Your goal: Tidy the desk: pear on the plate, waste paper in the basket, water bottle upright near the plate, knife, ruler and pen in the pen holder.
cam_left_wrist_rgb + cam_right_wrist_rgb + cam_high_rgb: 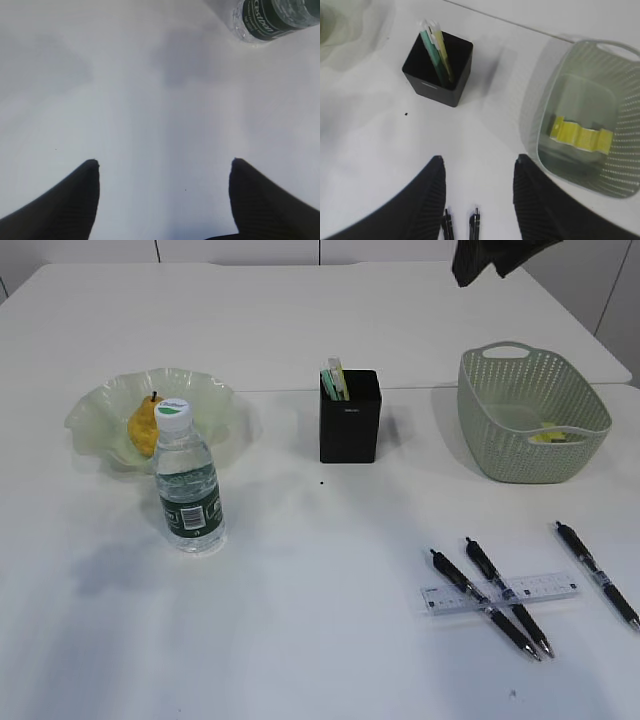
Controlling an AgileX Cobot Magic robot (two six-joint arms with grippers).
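Both jaws apart, empty; water bottle (272, 17) cropped; ruler (500, 592) under 2 pens (497, 600).

White cabinet panels (240, 250) behind (evenly lit).

Bright, even light from overhead washes the white desk (300, 620) almost featureless. Shadows are soft and grey: a faint one lies left of the water bottle (188, 483). The left wrist view is hazy, its near fingertips (85, 200) blurred
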